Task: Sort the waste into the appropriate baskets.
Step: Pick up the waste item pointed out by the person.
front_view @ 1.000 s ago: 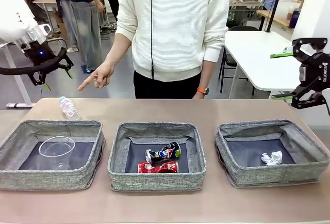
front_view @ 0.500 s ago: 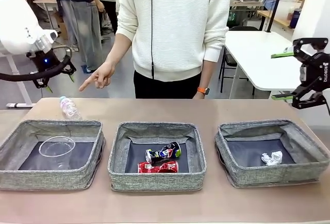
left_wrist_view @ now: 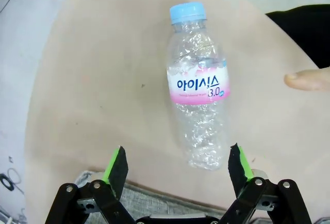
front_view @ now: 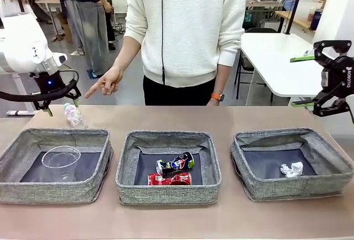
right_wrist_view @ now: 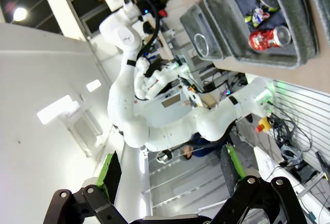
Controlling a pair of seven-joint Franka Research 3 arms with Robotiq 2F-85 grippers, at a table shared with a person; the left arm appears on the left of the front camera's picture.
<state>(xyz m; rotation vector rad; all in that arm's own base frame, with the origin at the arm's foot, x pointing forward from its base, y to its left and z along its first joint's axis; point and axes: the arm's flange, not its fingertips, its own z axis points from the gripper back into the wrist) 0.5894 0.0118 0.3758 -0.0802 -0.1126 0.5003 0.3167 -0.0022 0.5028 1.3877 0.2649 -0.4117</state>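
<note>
Landmark: the middle basket (front_view: 167, 190), centre of a row of three on the surface (front_view: 221, 119).

Middle basket holds two cans side by side: the dark can (front_view: 175, 163) toward the far wall, the red can (front_view: 169, 179) against the near wall, touching or nearly touching each other. In the right wrist view the same pair shows, dark can (right_wrist_view: 262, 8) and red can (right_wrist_view: 269, 36).

Left of the middle basket, the left basket (front_view: 55, 193) holds the cup (front_view: 60, 157), standing upright with the mouth up. Right of the middle basket, the right basket (front_view: 298, 190) holds the paper ball (front_view: 291, 169) on its dark bottom.

The bottle (front_view: 73, 116) lies on the surface beyond the left basket, well left of the middle basket and outside all three. In the left wrist view the bottle (left_wrist_view: 199, 87) lies flat, blue cap away from the camera, pink label across its middle.

Left gripper (front_view: 57, 106) hangs just above the bottle. Jaws wide, spanning more than the bottle's width; left gripper (left_wrist_view: 178, 164) not touching it.

Right gripper (front_view: 302, 81) is raised, far right of the middle basket, above the right basket's far corner. Jaws wide, nothing between them.

The person's hand (front_view: 106, 81) points down toward the bottle from the far side; a fingertip (left_wrist_view: 309, 79) shows beside it in the left wrist view.
</note>
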